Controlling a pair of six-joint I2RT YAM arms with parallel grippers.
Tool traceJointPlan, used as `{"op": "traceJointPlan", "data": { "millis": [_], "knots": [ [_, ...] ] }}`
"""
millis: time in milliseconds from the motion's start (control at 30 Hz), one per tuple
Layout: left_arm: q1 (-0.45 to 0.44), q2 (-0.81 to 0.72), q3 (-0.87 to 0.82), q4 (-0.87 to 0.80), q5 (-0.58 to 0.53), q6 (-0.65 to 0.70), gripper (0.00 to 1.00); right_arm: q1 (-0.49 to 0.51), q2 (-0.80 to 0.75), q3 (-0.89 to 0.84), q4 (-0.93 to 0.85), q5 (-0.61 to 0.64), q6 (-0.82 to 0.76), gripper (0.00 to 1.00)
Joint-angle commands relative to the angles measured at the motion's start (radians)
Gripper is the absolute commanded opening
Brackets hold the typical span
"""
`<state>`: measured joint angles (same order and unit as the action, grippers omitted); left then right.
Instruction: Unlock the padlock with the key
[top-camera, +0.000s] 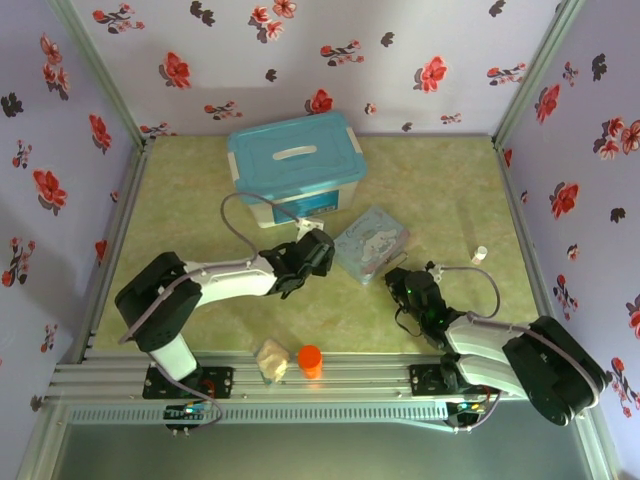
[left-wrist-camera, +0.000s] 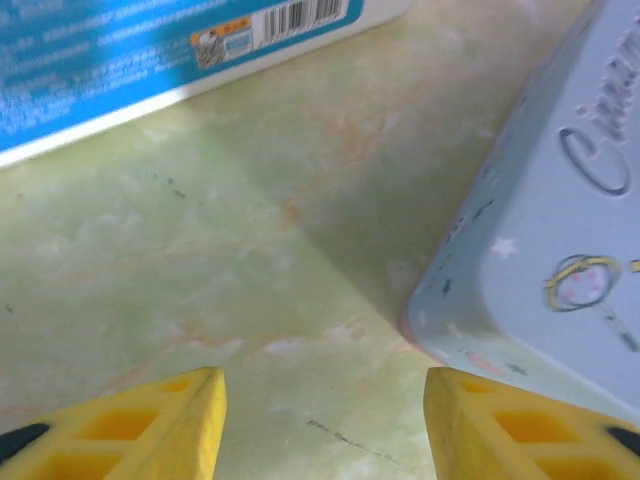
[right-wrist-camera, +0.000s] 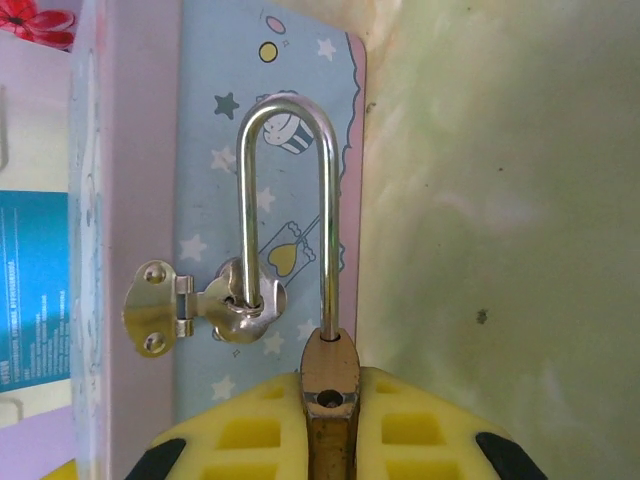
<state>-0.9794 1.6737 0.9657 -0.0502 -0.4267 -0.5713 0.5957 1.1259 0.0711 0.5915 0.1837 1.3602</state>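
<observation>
My right gripper (right-wrist-camera: 330, 435) is shut on the brass padlock (right-wrist-camera: 330, 365), with a yellow pad on each side of its body. One leg of the silvery shackle (right-wrist-camera: 290, 105) sits in the body. The other leg is free and passes through the metal hasp (right-wrist-camera: 235, 305) on the pale-blue cartoon tin (right-wrist-camera: 290, 60); the body's second hole shows empty. In the top view the right gripper (top-camera: 405, 285) is at the tin's (top-camera: 372, 243) near corner. My left gripper (left-wrist-camera: 325, 420) is open over bare table beside the tin's corner (left-wrist-camera: 540, 260), nothing between its fingers. The key is out of view.
A blue-lidded storage box (top-camera: 295, 165) stands behind the left gripper (top-camera: 318, 250); its label side (left-wrist-camera: 150, 60) is close ahead. An orange cylinder (top-camera: 310, 360) and a beige lump (top-camera: 271, 360) sit at the near edge. A small white tube (top-camera: 479, 254) lies to the right.
</observation>
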Motion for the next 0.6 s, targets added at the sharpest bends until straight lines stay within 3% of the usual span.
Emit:
{"op": "traceJointPlan", "data": {
  "millis": [0, 100, 233, 367, 567],
  "knots": [
    [-0.05, -0.04, 0.108, -0.074, -0.037, 0.264, 0.56, 0.001, -0.016, 0.025, -0.058, 0.034, -0.028, 0.0],
    [-0.085, -0.029, 0.147, -0.07, -0.039, 0.433, 0.59, 0.002, -0.03, 0.018, -0.074, 0.039, -0.029, 0.0],
    [-0.124, 0.029, 0.189, -0.052, 0.046, 0.644, 0.65, 0.003, -0.054, 0.008, -0.092, 0.046, -0.035, 0.0],
    [-0.137, 0.109, 0.252, -0.099, 0.066, 0.688, 0.68, 0.002, -0.053, 0.009, -0.099, 0.044, -0.056, 0.0],
    [-0.148, 0.131, 0.284, -0.059, 0.119, 0.639, 0.71, 0.003, 0.009, 0.005, -0.068, 0.028, -0.075, 0.0]
  ]
}}
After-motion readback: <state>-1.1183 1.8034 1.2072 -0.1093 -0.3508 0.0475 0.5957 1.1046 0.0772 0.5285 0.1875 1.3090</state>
